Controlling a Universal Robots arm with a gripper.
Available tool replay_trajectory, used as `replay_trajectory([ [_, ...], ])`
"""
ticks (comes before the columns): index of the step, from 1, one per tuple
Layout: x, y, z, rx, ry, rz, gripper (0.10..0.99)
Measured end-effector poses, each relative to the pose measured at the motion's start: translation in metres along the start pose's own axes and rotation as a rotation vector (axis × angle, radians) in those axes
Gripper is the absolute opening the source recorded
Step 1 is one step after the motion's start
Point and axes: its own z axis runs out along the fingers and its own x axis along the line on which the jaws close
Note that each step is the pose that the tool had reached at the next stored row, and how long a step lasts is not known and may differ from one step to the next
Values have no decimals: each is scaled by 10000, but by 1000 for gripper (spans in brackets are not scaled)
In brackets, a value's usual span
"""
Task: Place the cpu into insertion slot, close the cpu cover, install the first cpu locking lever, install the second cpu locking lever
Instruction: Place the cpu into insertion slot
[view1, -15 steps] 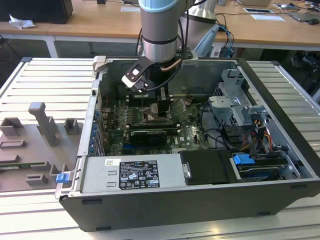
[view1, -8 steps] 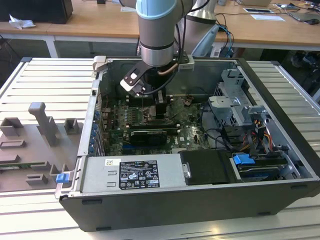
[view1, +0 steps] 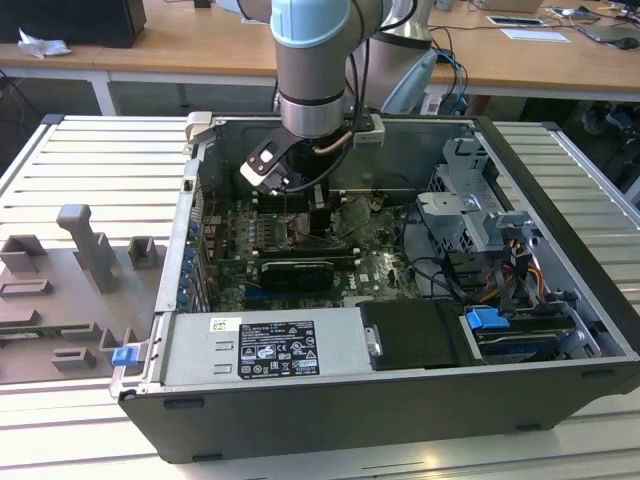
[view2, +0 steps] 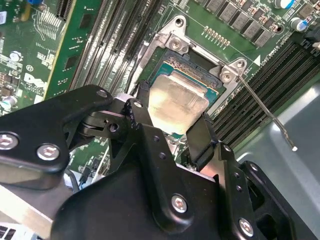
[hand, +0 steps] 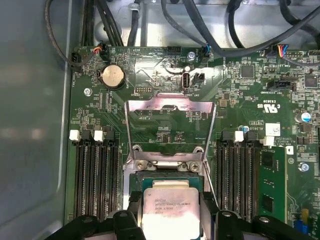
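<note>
In both wrist views my gripper (view2: 170, 114) (hand: 171, 200) is shut on the cpu (view2: 181, 97) (hand: 170, 219), a pale silvery square held by two opposite edges between black fingers (view2: 200, 137). The chip sits right over the insertion slot (view2: 192, 65) (hand: 167, 174); I cannot tell whether it rests in it. The cpu cover (hand: 170, 105), a silvery frame with a large window, stands swung open beyond the slot. One thin locking lever (view2: 265, 112) sticks out free beside the socket. In the exterior view the gripper (view1: 318, 228) reaches down into the open computer case onto the green motherboard (view1: 375, 255).
Long black memory slots (hand: 95, 175) (hand: 240, 170) flank the socket on both sides. A coin battery (hand: 112, 76) and black cables (hand: 225, 30) lie beyond the cover. The case holds a power supply (view1: 260, 345) and a drive cage (view1: 480, 225). A grey fixture (view1: 80, 260) stands outside at the exterior view's left.
</note>
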Motion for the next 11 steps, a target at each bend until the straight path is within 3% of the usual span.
replay_trajectory([
  [11, 34, -18, 109, -1, -9, 91, 541],
])
